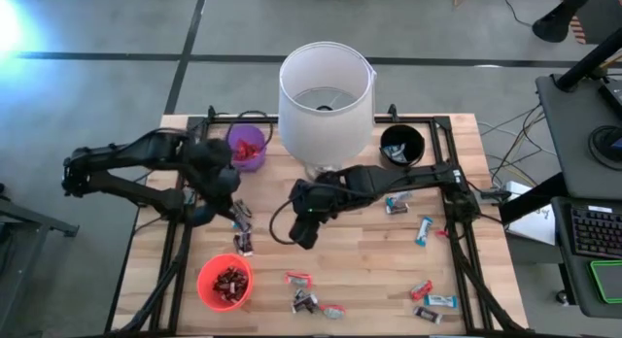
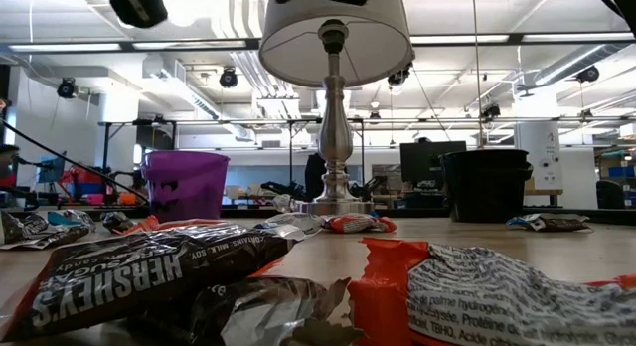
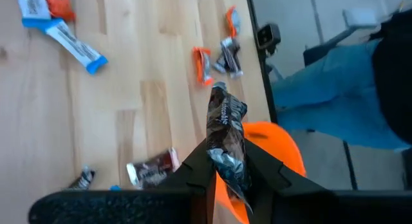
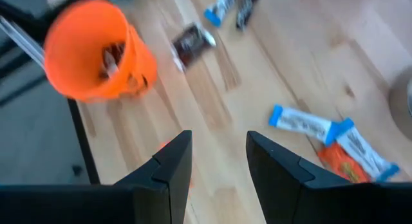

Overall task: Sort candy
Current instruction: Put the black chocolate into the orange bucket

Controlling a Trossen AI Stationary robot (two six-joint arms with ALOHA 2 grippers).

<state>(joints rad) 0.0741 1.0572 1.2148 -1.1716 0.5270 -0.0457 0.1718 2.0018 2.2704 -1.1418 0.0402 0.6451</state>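
**Candy scattered on table, one bar gripped**

Lay strewn across the wood: loose near the front edge, beside the lamp, more toward the right side. Some already dropped in the red cup and purple cup; black cup stood behind right.

Left gripper clamped on a dark bar, hovering above the table behind the red cup. Right gripper hung over mid-table with fingers parted, holding nothing.

Judged light and soft, foil slick and crinkly, easily crushed or squirted out. Best pinched across the middle of the bar, not by the flimsy crimped ends.
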